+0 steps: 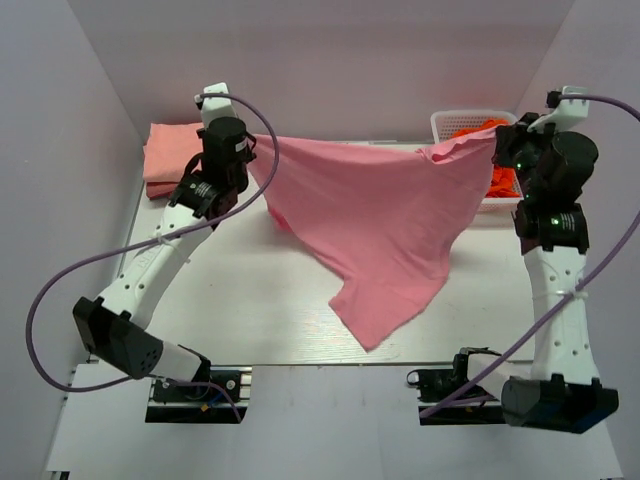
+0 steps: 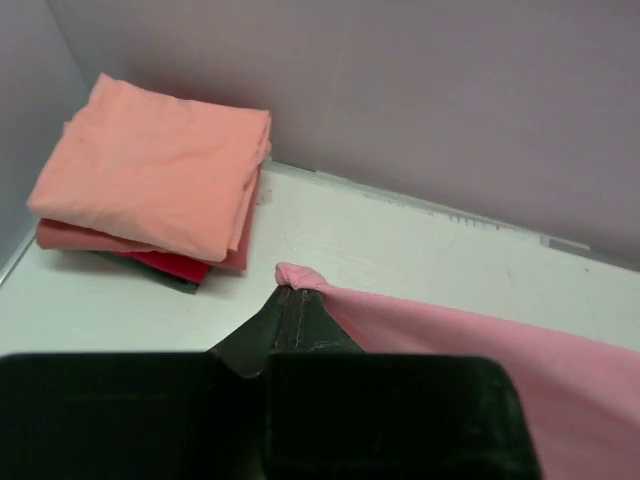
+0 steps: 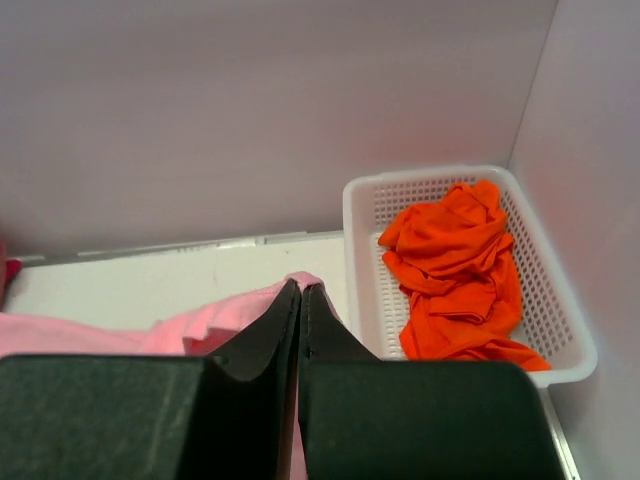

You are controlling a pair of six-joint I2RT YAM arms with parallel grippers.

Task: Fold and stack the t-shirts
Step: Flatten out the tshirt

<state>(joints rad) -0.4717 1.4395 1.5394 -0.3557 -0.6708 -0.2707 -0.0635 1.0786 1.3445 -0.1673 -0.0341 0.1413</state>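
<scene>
Rose-pink t-shirt (image 1: 375, 215) held taut in the air between the arms, left tool (image 2: 290, 292) and right tool (image 3: 300, 290) each pinching one corner of its upper edge, so the cloth hangs open with its lower point down at the table (image 1: 250, 312), probably ready for laying flat. Only the overhead view shows that whole span. The left wrist view adds the stack of folded t-shirts (image 2: 160, 170), and the right wrist view adds the crumpled orange-red t-shirts (image 3: 450, 270) in the white lattice basket (image 3: 360, 265).

My left gripper (image 2: 297, 295) is pinched tight on a corner of the rose-pink t-shirt (image 2: 520, 370), the cloth trailing off right over the white table (image 2: 400, 250). Far left sits a stack of folded shirts (image 2: 150, 170), salmon-peach on top, red peeking out beneath.
</scene>
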